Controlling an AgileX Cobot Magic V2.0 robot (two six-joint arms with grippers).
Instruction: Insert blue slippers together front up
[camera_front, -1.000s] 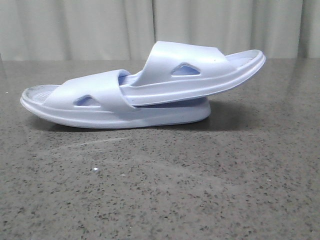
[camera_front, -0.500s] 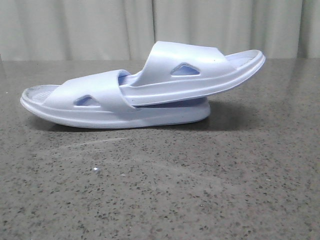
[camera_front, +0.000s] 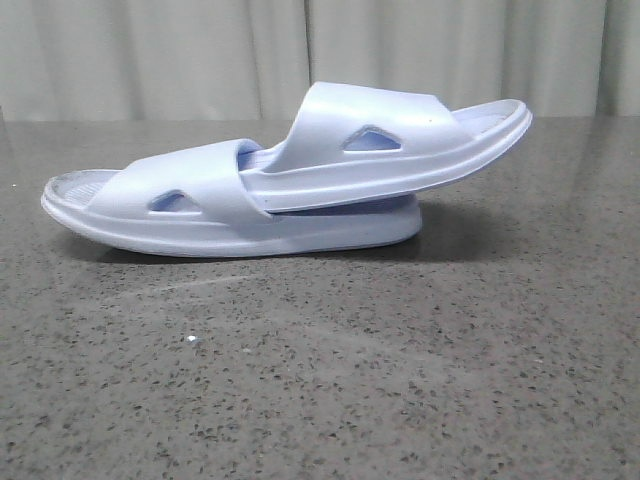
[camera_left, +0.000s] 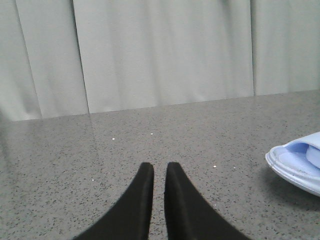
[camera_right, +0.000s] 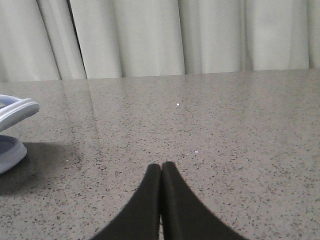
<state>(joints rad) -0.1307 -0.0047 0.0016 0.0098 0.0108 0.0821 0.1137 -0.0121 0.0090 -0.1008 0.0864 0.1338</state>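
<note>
The blue slippers lie on the table in the front view, one pushed into the other. The lower slipper (camera_front: 180, 205) rests flat. The upper slipper (camera_front: 380, 150) has its heel end tucked under the lower one's strap and its other end raised to the right. My left gripper (camera_left: 159, 167) hovers over bare table with a narrow gap between its fingers and nothing in it; one slipper end (camera_left: 297, 162) lies off to the side. My right gripper (camera_right: 161, 166) is shut on nothing, apart from the slipper ends (camera_right: 12, 112). Neither gripper shows in the front view.
The grey speckled stone table (camera_front: 320, 380) stretches around the slippers. A pale curtain (camera_front: 200, 50) hangs along the table's far edge.
</note>
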